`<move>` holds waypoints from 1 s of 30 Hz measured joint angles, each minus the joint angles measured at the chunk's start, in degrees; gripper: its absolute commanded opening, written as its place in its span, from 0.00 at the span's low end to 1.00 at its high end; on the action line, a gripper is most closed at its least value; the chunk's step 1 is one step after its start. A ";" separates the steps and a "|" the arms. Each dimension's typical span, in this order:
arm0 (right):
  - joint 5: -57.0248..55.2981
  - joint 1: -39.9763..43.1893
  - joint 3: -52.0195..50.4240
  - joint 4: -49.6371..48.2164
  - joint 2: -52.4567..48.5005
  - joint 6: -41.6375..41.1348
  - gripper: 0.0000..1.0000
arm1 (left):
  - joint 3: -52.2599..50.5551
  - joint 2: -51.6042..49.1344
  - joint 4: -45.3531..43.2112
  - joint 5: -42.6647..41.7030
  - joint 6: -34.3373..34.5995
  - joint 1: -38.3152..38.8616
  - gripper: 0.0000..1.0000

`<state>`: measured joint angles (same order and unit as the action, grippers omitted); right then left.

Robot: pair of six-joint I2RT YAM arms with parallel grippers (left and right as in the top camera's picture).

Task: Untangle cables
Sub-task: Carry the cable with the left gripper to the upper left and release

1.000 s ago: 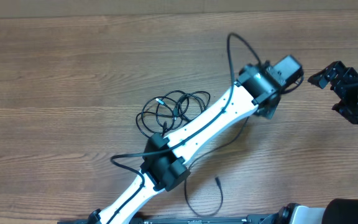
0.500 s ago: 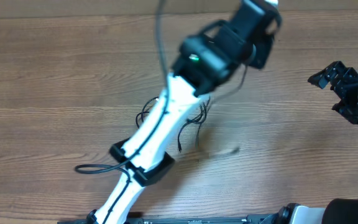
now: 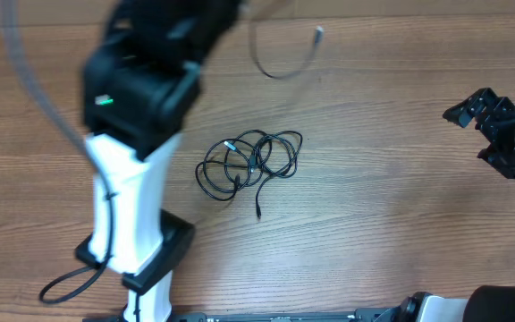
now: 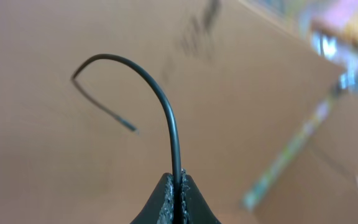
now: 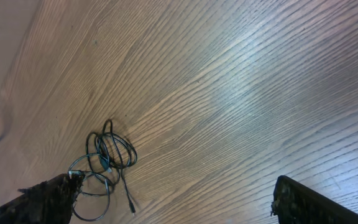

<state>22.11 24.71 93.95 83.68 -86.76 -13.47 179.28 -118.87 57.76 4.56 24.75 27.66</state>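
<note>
From overhead the left arm (image 3: 141,80) is a blur over the table's (image 3: 401,224) far left corner, the lifted cable (image 3: 280,75) beside it is smeared near the far edge, the right arm (image 3: 512,130) is cut off at the right edge, and crossings within the tangled cables (image 3: 249,161) are too small to follow.

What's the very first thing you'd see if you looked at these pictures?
The big white-and-black left arm looms high over the left side of the wooden table, so close to the overhead camera that it looks blurry. Its pincer is shut on a single black cable that curls up into the air. In the middle of the table lies a small tangle of cables.
</note>
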 measured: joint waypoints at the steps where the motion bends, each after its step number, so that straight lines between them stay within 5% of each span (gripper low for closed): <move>1: -0.02 0.00 0.00 0.00 0.00 0.02 1.00 | 0.20 0.59 -0.66 0.28 0.37 -1.88 0.04; 19: 0.07 -4.39 -2.64 -3.48 0.02 -0.02 1.00 | -3.56 -4.31 9.99 -0.35 -1.55 -31.91 0.04; 30: 0.13 -4.72 -4.50 -5.73 0.02 0.00 1.00 | -4.20 -15.32 11.19 -35.52 -7.82 -43.15 0.04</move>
<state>22.24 19.99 89.45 77.95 -86.74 -13.47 175.09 -134.19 68.95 -30.96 16.93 -15.49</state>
